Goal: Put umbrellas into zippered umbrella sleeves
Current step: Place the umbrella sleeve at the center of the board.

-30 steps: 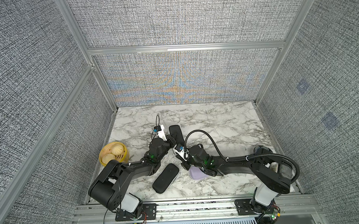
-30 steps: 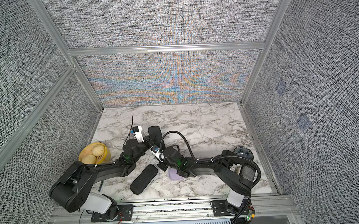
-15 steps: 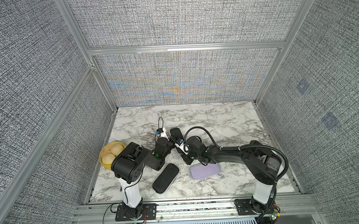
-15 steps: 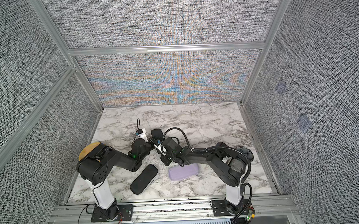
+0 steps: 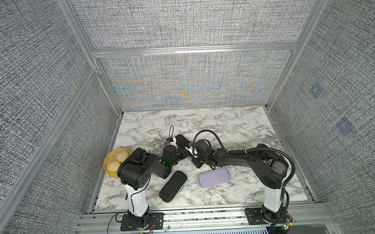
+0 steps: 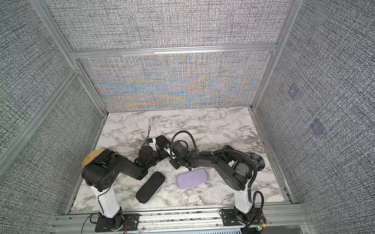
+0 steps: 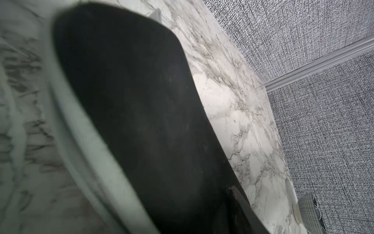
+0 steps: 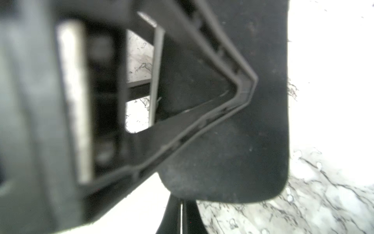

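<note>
Three zippered umbrella sleeves lie on the marble. One black sleeve (image 5: 181, 141) lies mid-table between both grippers and fills the left wrist view (image 7: 141, 121), a strip of its grey lining (image 7: 81, 141) showing beside it. A second black sleeve (image 5: 173, 189) lies shut near the front, and a lavender sleeve (image 5: 214, 176) lies to its right. My left gripper (image 5: 181, 153) is at the mid-table sleeve. Its fingers (image 8: 212, 85) stand apart in the right wrist view. My right gripper (image 8: 181, 219) is shut, empty, its tips at that sleeve's end. No umbrellas are in view.
A yellow basket of buns (image 5: 110, 168) sits at the left edge, partly behind my left arm's elbow (image 5: 134, 167). A dark round object (image 6: 255, 159) lies by the right wall behind my right arm. Walls enclose the table on three sides.
Both arms pulled their elbows up and back, and both grippers moved to the far black sleeve. The right arm uncovered the lavender sleeve. My left jaws have widened.
</note>
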### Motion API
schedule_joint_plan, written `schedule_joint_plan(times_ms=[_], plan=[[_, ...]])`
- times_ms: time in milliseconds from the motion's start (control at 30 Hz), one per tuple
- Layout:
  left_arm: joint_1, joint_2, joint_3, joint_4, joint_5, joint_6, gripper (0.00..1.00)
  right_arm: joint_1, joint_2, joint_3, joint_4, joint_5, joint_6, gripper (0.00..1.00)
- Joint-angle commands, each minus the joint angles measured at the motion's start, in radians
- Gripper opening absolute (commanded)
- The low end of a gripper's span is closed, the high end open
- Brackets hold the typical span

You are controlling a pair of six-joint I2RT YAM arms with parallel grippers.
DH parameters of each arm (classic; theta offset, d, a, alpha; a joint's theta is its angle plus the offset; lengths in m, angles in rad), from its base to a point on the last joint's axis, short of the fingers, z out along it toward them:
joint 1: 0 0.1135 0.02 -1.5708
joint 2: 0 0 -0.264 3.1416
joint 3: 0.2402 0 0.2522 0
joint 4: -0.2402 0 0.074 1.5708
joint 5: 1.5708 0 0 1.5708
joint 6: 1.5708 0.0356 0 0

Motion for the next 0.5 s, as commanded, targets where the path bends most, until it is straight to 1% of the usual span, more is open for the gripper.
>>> schedule_joint_plan(times_ms=[0, 33, 67, 100, 167, 367, 467], plan=[[0.002, -0.036, -0.024, -0.021, 0.051, 0.04, 0.64, -0.012, -0.004, 0.007, 0.056, 0.069, -0.003, 0.0], [0.006, -0.058, -0.032, -0.041, 0.041, 0.046, 0.7, -0.018, -0.003, 0.007, 0.05, 0.081, -0.006, 0.0], [0.008, -0.084, -0.037, -0.069, 0.032, 0.056, 0.74, -0.026, -0.003, 0.006, 0.043, 0.092, -0.01, 0.0], [0.013, -0.107, -0.041, -0.094, 0.028, 0.067, 0.76, -0.035, -0.002, 0.005, 0.038, 0.098, -0.011, 0.0], [0.02, -0.163, -0.05, -0.149, 0.007, 0.088, 0.83, -0.056, -0.007, -0.002, 0.036, 0.095, -0.015, 0.0], [0.049, -0.313, -0.077, -0.293, -0.041, 0.146, 0.87, -0.118, -0.01, -0.011, 0.042, 0.064, -0.03, 0.0], [0.064, -0.393, -0.056, -0.43, -0.095, 0.199, 0.88, -0.147, 0.0, -0.005, 0.036, 0.057, -0.039, 0.0]])
